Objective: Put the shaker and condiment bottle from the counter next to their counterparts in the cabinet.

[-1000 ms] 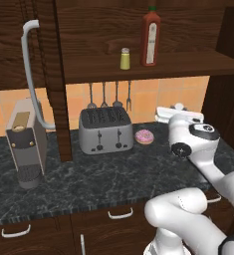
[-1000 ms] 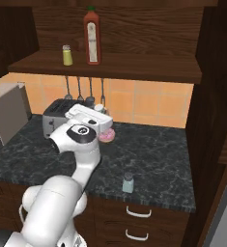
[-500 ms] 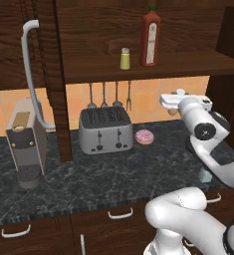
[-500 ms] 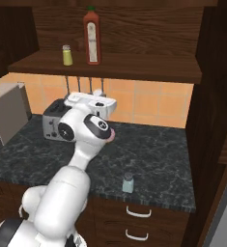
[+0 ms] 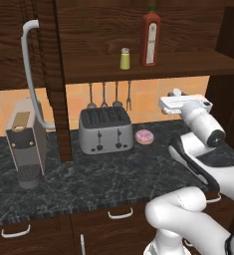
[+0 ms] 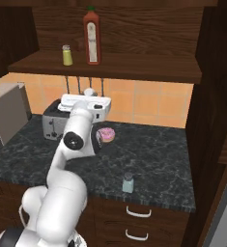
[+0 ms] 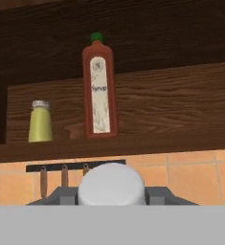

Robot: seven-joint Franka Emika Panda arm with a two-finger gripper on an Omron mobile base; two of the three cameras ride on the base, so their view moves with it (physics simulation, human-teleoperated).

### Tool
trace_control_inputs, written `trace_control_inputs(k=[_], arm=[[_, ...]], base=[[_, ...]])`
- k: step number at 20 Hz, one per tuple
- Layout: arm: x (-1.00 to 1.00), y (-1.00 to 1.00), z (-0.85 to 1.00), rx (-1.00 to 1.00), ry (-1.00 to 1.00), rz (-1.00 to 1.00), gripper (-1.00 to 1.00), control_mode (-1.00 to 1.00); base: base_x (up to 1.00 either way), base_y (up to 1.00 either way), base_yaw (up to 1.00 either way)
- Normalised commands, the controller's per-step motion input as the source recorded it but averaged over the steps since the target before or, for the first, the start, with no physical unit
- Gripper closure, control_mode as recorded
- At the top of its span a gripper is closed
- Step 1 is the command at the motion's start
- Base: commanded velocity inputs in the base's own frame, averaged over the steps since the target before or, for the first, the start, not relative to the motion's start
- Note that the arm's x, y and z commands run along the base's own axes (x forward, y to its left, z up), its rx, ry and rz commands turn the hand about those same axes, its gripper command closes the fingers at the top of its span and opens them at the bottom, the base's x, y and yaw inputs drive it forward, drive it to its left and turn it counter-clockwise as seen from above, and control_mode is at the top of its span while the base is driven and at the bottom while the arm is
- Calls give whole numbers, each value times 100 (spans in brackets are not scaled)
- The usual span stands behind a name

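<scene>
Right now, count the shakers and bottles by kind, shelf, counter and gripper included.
Shakers: 2, yellow-green shaker on the shelf, blue-grey shaker on the counter.
Bottles: 2, red bottle on the shelf, pale-capped bottle in the gripper.
Total: 4.

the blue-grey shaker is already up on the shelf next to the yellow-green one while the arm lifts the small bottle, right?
Not quite. The right base view shows the blue-grey shaker standing on the counter near its front edge, not on the shelf. The rest holds: the gripper is raised below the shelf, shut on the small bottle.
</scene>
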Motion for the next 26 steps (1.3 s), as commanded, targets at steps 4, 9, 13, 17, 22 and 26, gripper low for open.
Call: trace_control_inputs(k=[4,9,13,17,22,26], arm=[[-4,-3,13,0,3,4,100,-100],[-19,-6,65,1,0,2,100,-100],[-31,0,76,0,0,2,100,-100],[-24,0,81,0,1,1,100,-100],[-7,-6,80,0,7,0,100,-100],[0,-15,66,-2,17,2,100,-100]], base=[[0,0,0],[0,0,0],[0,0,0],[0,0,0],[0,0,0],[0,0,0]])
